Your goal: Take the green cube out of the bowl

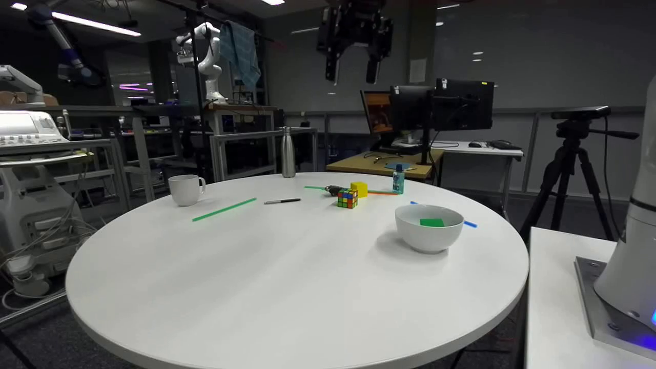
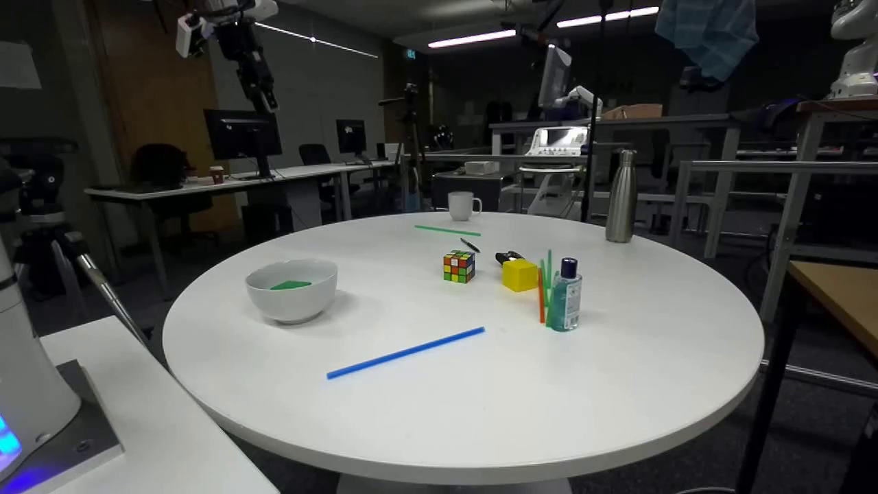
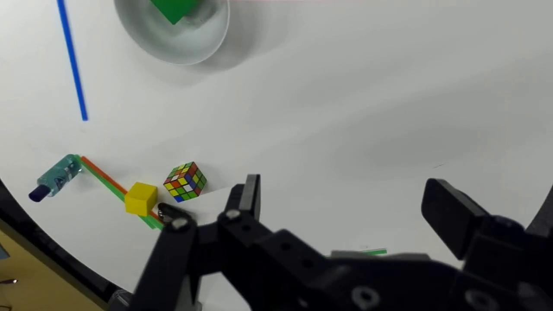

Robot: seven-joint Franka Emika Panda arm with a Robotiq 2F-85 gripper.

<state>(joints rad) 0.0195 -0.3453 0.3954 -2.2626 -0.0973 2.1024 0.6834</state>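
I hold my gripper [image 1: 352, 77] well above the round white table [image 1: 277, 271], jaws set wide apart. Lower than me and toward my base [image 1: 631, 271] stands the white bowl [image 1: 429, 238], upright, with the green cube [image 1: 431, 223] inside it. Also below me lie the puzzle cube [image 1: 347, 199] and, just beside it, the yellow block [image 1: 361, 189]; a dark thing [image 1: 334, 190] next to them is too small for me to name. Past my gripper, away from my base, stand a white mug [image 1: 184, 191] and a steel bottle [image 1: 288, 155].

we look slightly down across the desk [image 1: 230, 292] from different sides in both exterior views; our wrist view faces steeply down, close behind the pincer [image 3: 343, 183], sharing with them the bowl [image 3: 185, 47] at its frame's upper left.
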